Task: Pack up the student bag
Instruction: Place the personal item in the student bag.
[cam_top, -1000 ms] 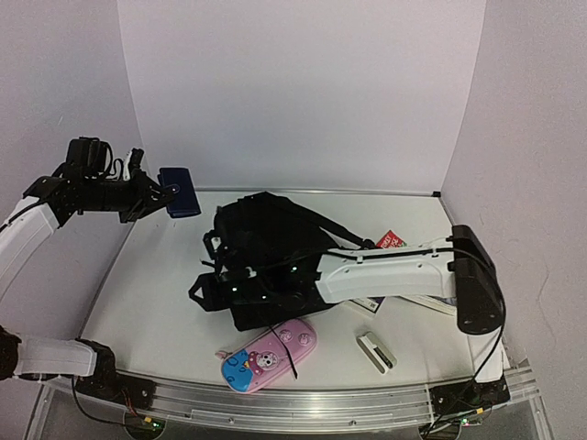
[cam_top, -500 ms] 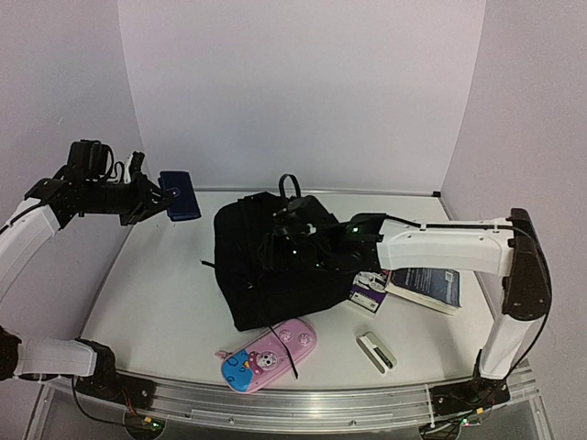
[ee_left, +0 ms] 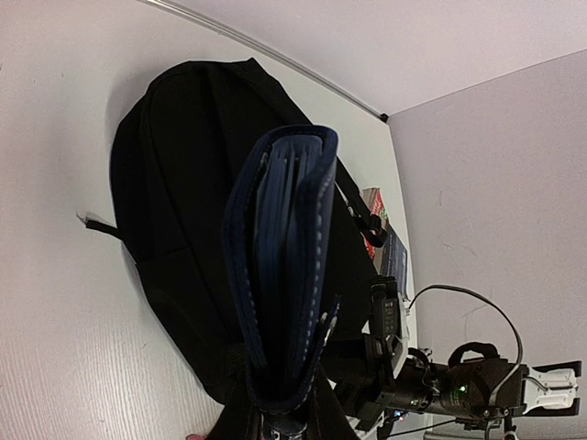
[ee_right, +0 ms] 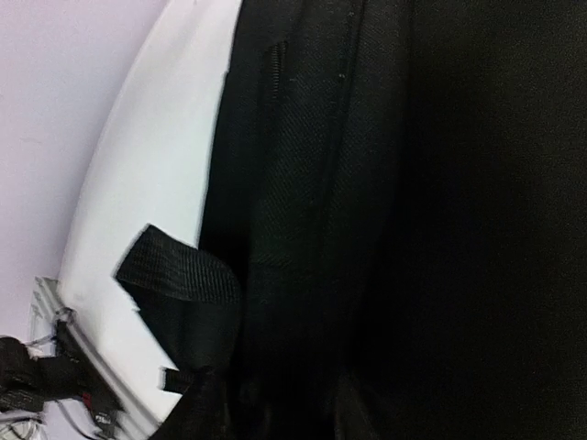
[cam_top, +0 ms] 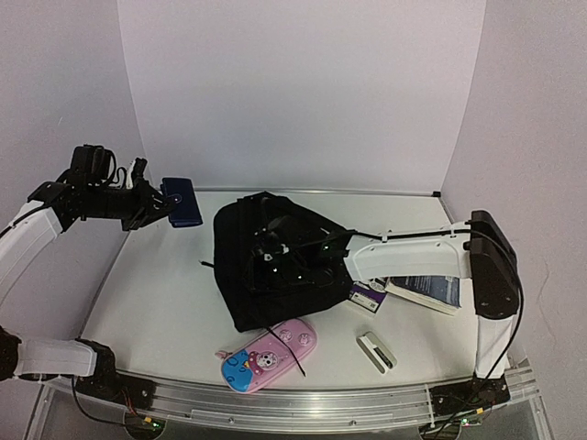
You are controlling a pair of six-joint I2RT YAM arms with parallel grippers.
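The bag lies flat mid-worktop. Its long axis runs far to near, with the rounded end toward the back wall. The right tool sits low over the bag, black on black, and I cannot tell whether it's spread or pinching. Its wrist view shows mostly dark fabric and a webbing strap. The left tool is up off the worktop at the far left, pinching a navy wallet edge-on. A book is half hidden under the right arm, and its cover print is too small to read.
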